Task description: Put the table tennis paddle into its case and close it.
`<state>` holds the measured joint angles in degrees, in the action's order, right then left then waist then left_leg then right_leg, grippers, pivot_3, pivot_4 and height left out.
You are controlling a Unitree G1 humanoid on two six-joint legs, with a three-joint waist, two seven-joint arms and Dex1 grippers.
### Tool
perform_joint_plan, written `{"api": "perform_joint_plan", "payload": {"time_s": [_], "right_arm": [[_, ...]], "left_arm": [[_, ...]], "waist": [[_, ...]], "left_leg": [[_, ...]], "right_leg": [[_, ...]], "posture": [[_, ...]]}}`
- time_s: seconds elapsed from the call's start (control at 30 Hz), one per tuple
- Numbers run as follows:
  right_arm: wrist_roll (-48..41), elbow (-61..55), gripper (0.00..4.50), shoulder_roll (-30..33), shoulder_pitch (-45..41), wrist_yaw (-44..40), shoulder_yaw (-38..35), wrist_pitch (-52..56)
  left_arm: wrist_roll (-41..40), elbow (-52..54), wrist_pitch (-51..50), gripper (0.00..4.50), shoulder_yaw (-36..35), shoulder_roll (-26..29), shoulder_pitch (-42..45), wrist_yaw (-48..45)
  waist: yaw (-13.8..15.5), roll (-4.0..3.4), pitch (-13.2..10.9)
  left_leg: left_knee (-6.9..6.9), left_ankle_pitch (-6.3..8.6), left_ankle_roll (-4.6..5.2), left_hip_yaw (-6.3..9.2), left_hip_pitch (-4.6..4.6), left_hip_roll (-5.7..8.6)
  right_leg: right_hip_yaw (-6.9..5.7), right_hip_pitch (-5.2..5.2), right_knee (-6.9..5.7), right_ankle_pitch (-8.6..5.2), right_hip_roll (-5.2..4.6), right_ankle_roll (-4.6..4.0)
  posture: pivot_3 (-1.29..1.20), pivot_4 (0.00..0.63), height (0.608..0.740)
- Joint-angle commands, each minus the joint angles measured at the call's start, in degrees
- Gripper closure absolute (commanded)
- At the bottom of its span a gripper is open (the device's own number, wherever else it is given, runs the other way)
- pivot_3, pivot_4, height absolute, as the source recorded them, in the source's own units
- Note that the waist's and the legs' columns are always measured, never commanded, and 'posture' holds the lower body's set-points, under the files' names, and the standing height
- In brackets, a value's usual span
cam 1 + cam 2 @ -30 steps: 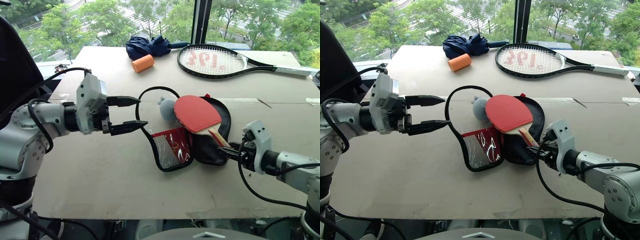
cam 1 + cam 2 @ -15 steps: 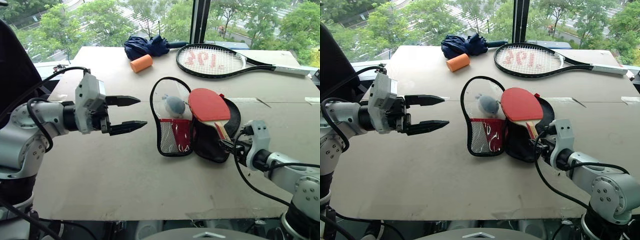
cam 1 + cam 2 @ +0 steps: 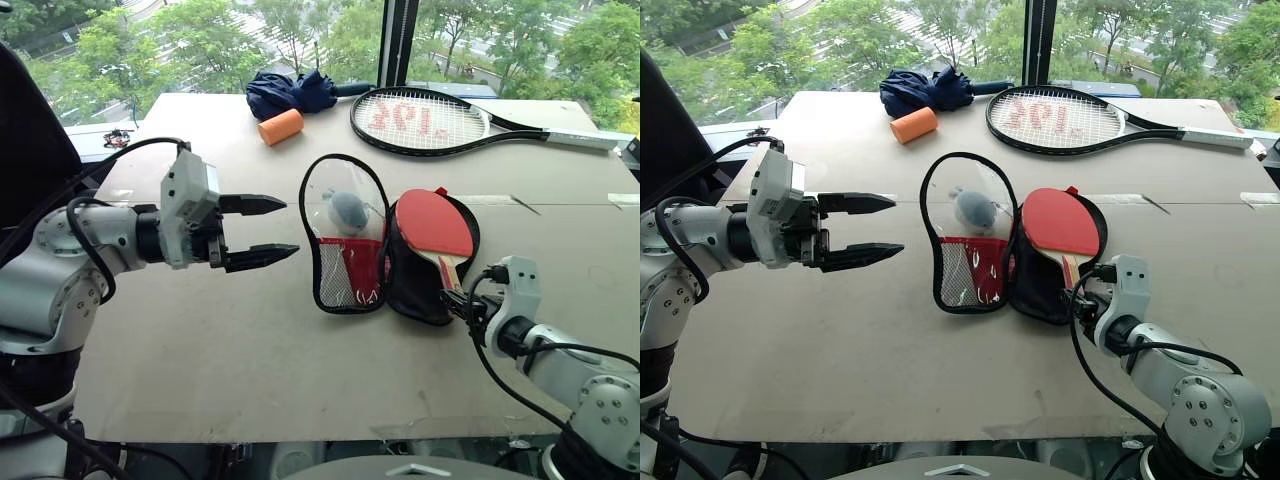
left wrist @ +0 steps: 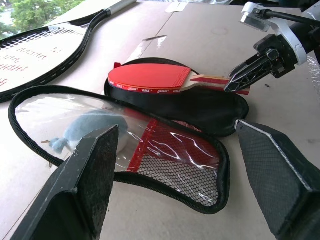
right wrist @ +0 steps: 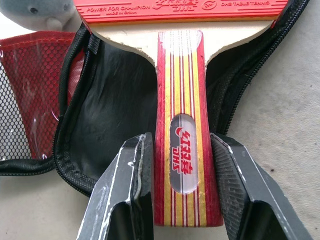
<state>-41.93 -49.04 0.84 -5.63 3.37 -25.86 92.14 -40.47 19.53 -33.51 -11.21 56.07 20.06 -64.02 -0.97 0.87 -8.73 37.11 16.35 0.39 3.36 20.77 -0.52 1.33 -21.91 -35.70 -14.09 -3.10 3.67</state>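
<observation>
Gripping paddle (image 5: 182,125) handle, right hand (image 5: 180,200), wrist view shows logo, left hand (image 3: 262,230) wide open.

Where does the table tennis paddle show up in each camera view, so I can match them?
Left eye: table tennis paddle right of centre, lying on the case.
Right eye: right of centre.
Left wrist: upper middle.
Right wrist: its handle between the right gripper's fingers.
Shared landmark: the plush fish charm.
</observation>
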Motion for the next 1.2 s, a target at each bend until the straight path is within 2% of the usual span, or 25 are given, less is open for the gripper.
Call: {"api": "perform_joint_plan", "payload": {"time_s": [0.03, 0.23, 0.27, 0.37, 0.5, 0.57, 0.63, 0.7, 0.83, 0.97, 1.2], "right_arm": [[-0.27, -1.95, 3.45, -1.02, -1.03, 2.04, 0.85, 0.36], [2.19, 0.99, 3.45, -0.62, -1.52, 3.79, 3.03, 0.36], [2.69, 1.77, 3.45, 2.20, -1.14, 2.69, 3.95, 0.36], [4.39, 3.58, 3.45, 16.08, 1.69, -3.21, 9.93, -2.72], [3.76, 7.94, 3.45, 25.62, 3.98, -11.67, 9.83, -8.71], [6.34, 11.10, 3.45, 34.69, 6.23, -18.17, 12.43, -15.26], [8.55, 13.94, 3.45, 40.75, 7.27, -23.03, 14.27, -21.59], [9.30, 16.19, 3.45, 43.17, 7.11, -25.16, 15.07, -25.64], [5.56, 15.92, 3.45, 37.27, 2.91, -22.83, 12.26, -23.14], [1.83, 11.08, 3.45, 30.21, -1.42, -19.28, 10.77, -17.05], [3.92, 6.32, 3.45, 17.32, -5.72, -8.99, 5.57, -5.77]], "left_arm": [[0.13, 0.81, 0.83, 0.71, -1.15, 0.22, 0.79, -0.09], [0.14, 1.18, 0.64, 0.71, -1.07, 0.11, 0.82, 0.43], [0.13, 1.26, 0.63, 0.71, -1.13, 0.11, 0.73, 0.50], [0.02, 1.52, 0.55, 0.71, -1.37, 0.19, 0.44, 0.71], [-0.01, 1.73, 0.47, 0.71, -1.49, 0.27, 0.22, 0.92], [0.05, 1.72, 0.49, 0.71, -1.43, 0.34, 0.20, 0.87], [0.18, 1.67, 0.58, 0.71, -1.32, 0.33, 0.23, 0.81], [0.30, 1.65, 0.70, 0.71, -1.19, 0.32, 0.20, 0.78], [0.39, 1.79, 0.77, 0.71, -1.27, 0.32, -0.03, 0.76], [0.38, 2.07, 0.64, 0.71, -1.52, 0.24, -0.35, 0.85], [0.56, 1.96, 0.85, 0.71, -1.36, 0.28, -0.36, 0.62]], "waist": [[0.02, -0.01, 0.00], [-0.02, -0.02, -0.01], [-0.01, -0.01, -0.01], [0.14, -0.02, -0.01], [0.13, 0.27, 0.14], [0.17, 0.31, 0.16], [0.33, 0.21, 0.09], [0.36, 0.41, 0.18], [0.15, 0.60, 0.16], [0.11, 0.44, 0.05], [0.48, 0.37, 0.01]], "left_leg": [[0.00, 0.00, 0.00, 0.00, 0.01, 0.00], [0.00, 0.00, 0.00, 0.00, -0.01, 0.00], [0.00, 0.00, 0.00, 0.00, -0.01, 0.00], [0.03, 0.00, 0.00, -0.04, 0.02, 0.06], [0.02, 0.00, 0.00, -0.06, 0.01, 0.13], [0.03, 0.00, 0.00, -0.07, 0.00, 0.12], [0.11, 0.00, 0.01, -0.08, 0.00, 0.15], [0.10, 0.00, 0.01, -0.15, -0.02, 0.18], [0.10, 0.00, 0.01, -0.07, -0.01, 0.11], [0.09, 0.00, 0.01, -0.03, -0.01, 0.07], [-0.01, 0.00, 0.00, 0.11, 0.04, 0.06]], "right_leg": [[0.00, -0.01, 0.00, 0.00, 0.00, 0.00], [0.00, -0.01, 0.00, -0.03, -0.01, -0.05], [0.00, -0.01, 0.00, -0.03, -0.01, -0.05], [0.03, 0.00, 0.03, -0.10, -0.06, -0.18], [0.04, 0.06, 0.10, -0.12, -0.14, -0.15], [0.04, 0.12, 0.09, -0.12, -0.13, -0.15], [0.03, 0.15, 0.14, -0.19, -0.18, -0.04], [0.00, 0.21, 0.21, -0.23, -0.25, 0.03], [0.00, 0.24, 0.17, -0.18, -0.16, -0.02], [0.07, 0.16, 0.08, 0.00, -0.04, 0.03], [-0.06, 0.08, 0.06, 0.01, -0.03, 0.01]], "posture": [[0.00, 0.150, 0.740], [0.00, 0.150, 0.740], [0.00, 0.150, 0.740], [0.00, 0.150, 0.740], [0.00, 0.150, 0.740], [0.00, 0.150, 0.740], [0.00, 0.150, 0.740], [0.00, 0.150, 0.740], [0.00, 0.150, 0.740], [0.00, 0.150, 0.740], [0.00, 0.150, 0.740]]}}
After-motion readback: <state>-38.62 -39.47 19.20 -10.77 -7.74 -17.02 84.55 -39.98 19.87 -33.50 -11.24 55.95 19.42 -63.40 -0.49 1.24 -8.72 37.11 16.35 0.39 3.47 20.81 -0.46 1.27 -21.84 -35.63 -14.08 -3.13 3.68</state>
